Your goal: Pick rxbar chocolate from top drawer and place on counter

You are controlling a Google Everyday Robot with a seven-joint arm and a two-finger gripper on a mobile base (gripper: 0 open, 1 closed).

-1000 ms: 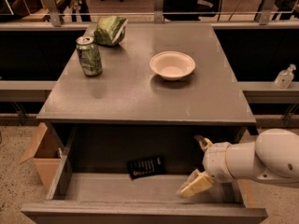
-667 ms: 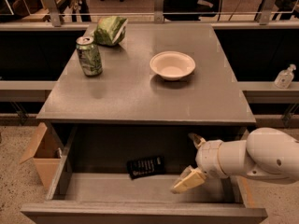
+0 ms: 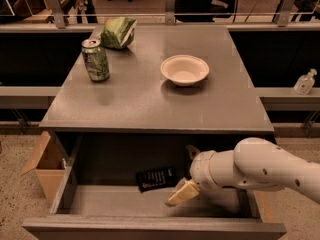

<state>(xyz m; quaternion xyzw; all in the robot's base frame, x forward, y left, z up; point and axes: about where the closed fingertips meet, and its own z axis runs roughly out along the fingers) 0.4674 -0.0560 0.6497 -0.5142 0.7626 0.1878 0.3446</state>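
Noted drawer (image 3: 110,202) pulled open, with chocolate bar (image 3: 156,179) lying flat on its floor, toward the back, slightly askew. Found gripper (image 3: 179,175) inside the drawer, just right of the bar, spread wide and holding nothing, with the tan lower finger (image 3: 182,193) near the bar's right end. Cannot tell whether touching.

Probably best next:
- Shift left to straddle the bar across its narrow width.
- Lower until flanking both long edges, then close.
- Keep the wrist clear of the drawer's front lip.
- Beware a thin wrapper sliding on smooth metal.
- Lift straight up, then set down on counter (image 3: 150,101), away from can (image 3: 95,60) and bowl (image 3: 184,70).
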